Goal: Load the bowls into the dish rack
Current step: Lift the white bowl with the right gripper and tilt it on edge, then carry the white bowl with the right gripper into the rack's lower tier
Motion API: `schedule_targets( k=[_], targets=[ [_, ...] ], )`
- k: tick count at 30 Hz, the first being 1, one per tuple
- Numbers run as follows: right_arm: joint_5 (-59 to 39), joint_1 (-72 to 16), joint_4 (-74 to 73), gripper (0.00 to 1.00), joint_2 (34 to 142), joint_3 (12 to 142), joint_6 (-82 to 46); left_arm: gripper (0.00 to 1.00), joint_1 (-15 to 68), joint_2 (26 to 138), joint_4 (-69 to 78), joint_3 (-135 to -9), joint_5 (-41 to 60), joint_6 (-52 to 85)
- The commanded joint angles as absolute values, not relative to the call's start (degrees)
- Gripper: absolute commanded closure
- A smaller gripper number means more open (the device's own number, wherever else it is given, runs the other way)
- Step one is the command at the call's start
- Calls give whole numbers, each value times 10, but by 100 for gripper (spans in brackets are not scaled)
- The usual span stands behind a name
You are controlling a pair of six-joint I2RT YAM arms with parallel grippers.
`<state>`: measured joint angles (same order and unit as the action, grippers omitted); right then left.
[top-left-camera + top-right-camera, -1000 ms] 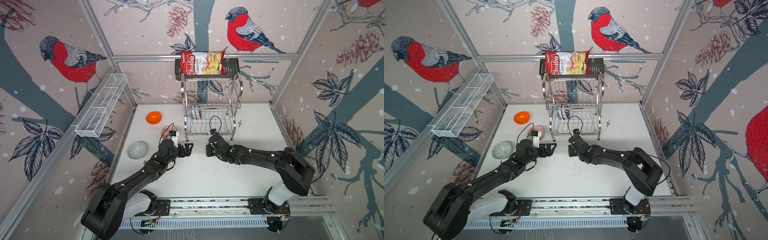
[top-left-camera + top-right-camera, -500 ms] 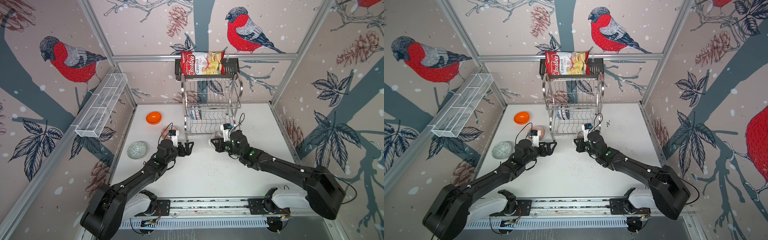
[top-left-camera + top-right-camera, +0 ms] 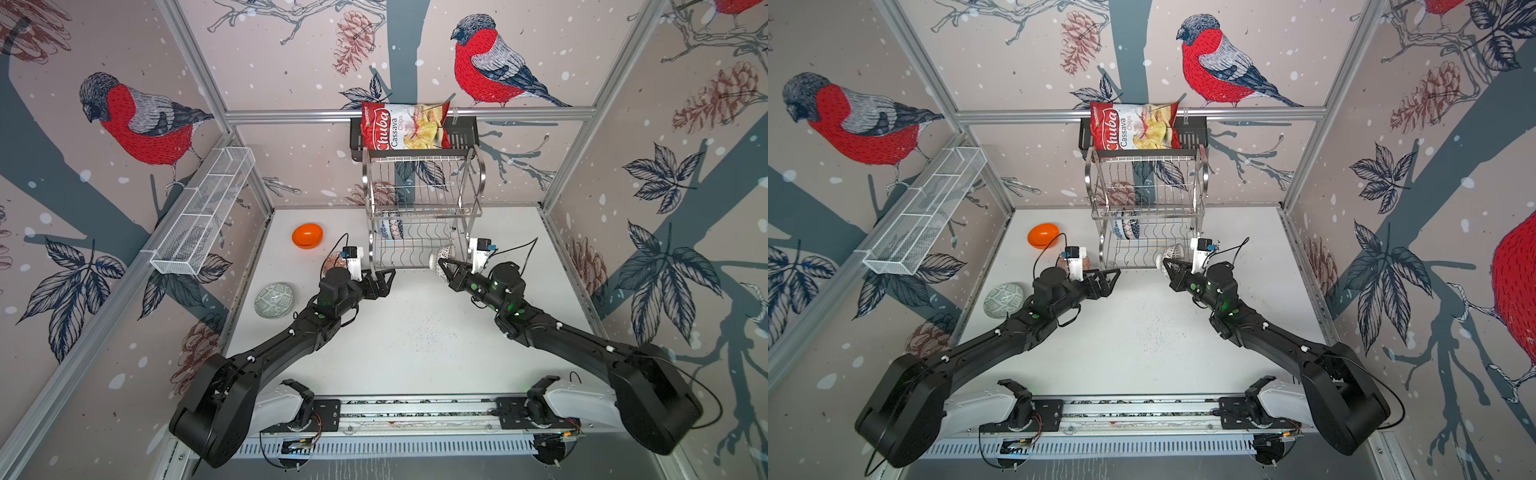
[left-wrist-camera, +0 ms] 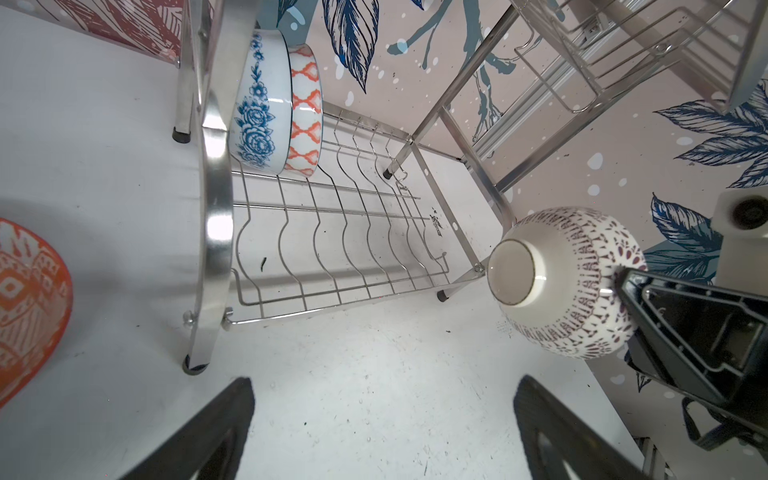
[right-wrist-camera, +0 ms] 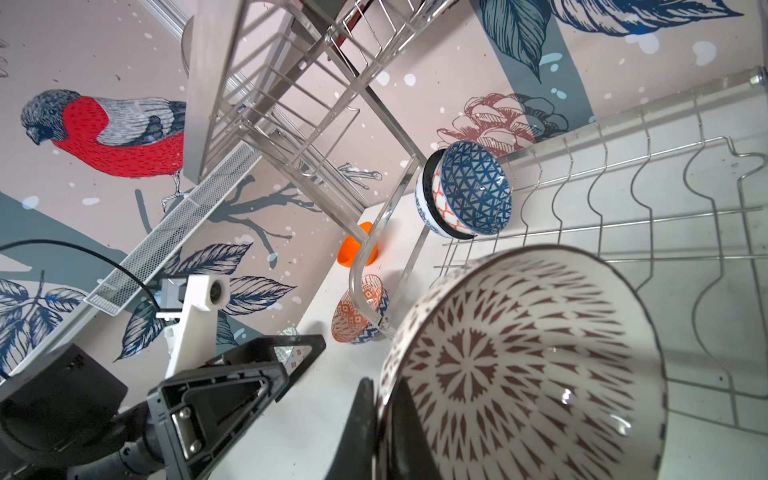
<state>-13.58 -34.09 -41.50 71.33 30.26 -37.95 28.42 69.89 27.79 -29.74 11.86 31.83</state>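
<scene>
Six bowls. Two stand on edge in the lower tier of the dish rack (image 3: 424,215): blue-floral bowl (image 4: 259,104), triangle bowl (image 5: 473,191). Three rest on the tabletop (image 3: 415,340): orange bowl (image 3: 307,236), grey-green bowl (image 3: 274,300), and red-white bowl (image 5: 361,309), which the left wrist camera (image 3: 351,255) partly hides in both top views. The right tool (image 3: 446,265) clamps the dotted bowl (image 4: 561,282) by its rim at the rack's right end. The left tool (image 3: 384,282) gapes empty. Bird-print walls (image 3: 665,124) surround.
</scene>
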Motion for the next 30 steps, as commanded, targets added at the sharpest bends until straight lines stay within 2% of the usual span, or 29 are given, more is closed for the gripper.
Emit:
schedule_targets(
  k=[1, 15, 30],
  targets=[
    [-164, -337, -545, 100, 745, 308, -405, 2, 290, 716, 324, -301, 125, 291],
    [-217, -313, -732, 100, 904, 362, -517, 2, 296, 711, 326, -290, 121, 276],
    [-229, -310, -816, 100, 1069, 473, -622, 2, 297, 711, 311, -296, 112, 273]
  ],
)
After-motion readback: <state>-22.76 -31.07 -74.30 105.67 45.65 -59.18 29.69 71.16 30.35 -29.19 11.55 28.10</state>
